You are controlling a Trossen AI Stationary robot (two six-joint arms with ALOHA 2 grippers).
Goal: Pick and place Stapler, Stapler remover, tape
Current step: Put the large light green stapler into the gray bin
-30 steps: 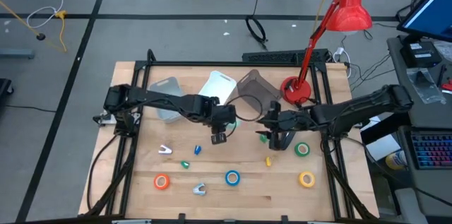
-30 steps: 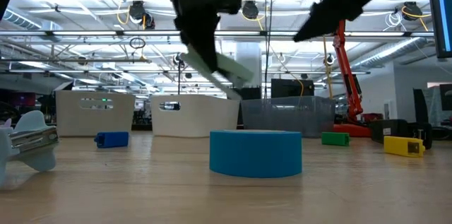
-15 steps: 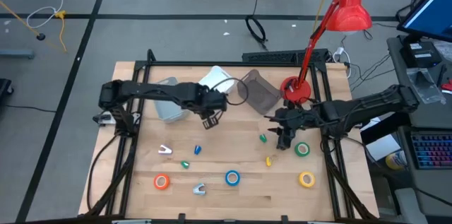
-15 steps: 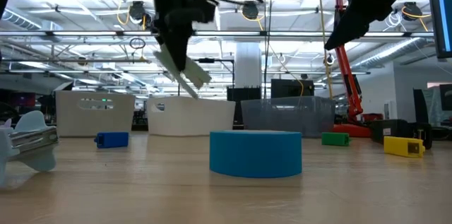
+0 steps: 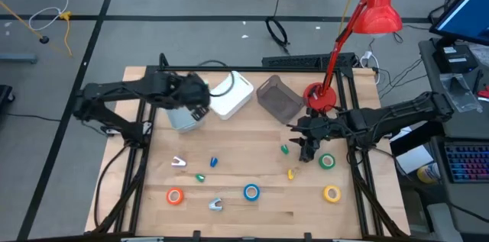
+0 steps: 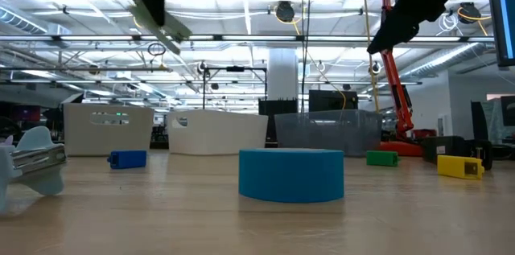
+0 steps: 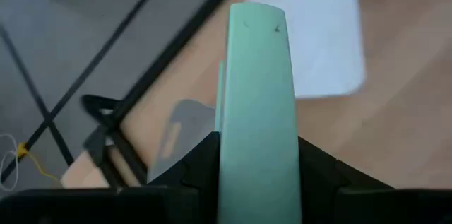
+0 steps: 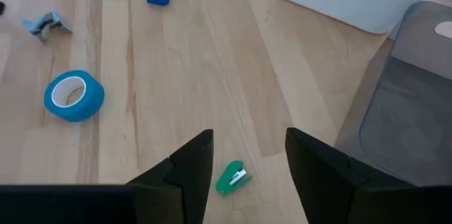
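We hold a pale green stapler (image 7: 256, 111) between the fingers of our left gripper (image 5: 195, 109). The fingers are closed snugly on its sides, and it is up in the air near the table's (image 5: 252, 215) back left corner. It hangs over the pale blue see-through bin (image 5: 180, 115), just beside the white bin (image 5: 232, 94). To do this well, we should get the stapler right over the bin, go down low, then let go softly so it does not bounce out. Our right gripper (image 5: 306, 149) waits near the right edge, fingers open and holding nothing, above a small green stapler (image 8: 232, 177). The blue tape (image 5: 251, 191) sits near the front edge.
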